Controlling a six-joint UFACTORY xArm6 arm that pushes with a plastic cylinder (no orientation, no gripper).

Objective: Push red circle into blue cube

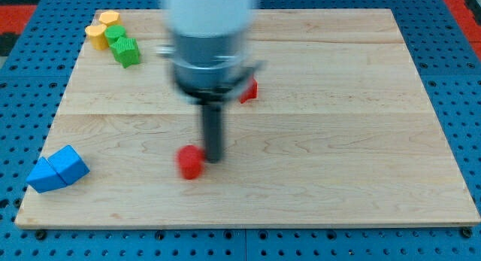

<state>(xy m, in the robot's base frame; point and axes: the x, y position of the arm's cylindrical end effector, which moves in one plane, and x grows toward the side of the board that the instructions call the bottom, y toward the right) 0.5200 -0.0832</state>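
In the camera view, the red circle [190, 162] lies on the wooden counter [316, 178], toward the view's bottom and a little left of centre. My tip [213, 159] stands just beside it on its right, touching or nearly so; the blur hides which. That side suits the job: the blue cube [71, 164] sits well to the circle's left, at the counter's edge, against a second blue block [43, 176], so a leftward shove would carry the circle toward it. There are no fingers here, only a rod, holding nothing. Beyond the circle, a second red block [249, 90] peeks from behind the arm; yellow blocks [103, 28] and green blocks [122, 46] cluster far up-left.
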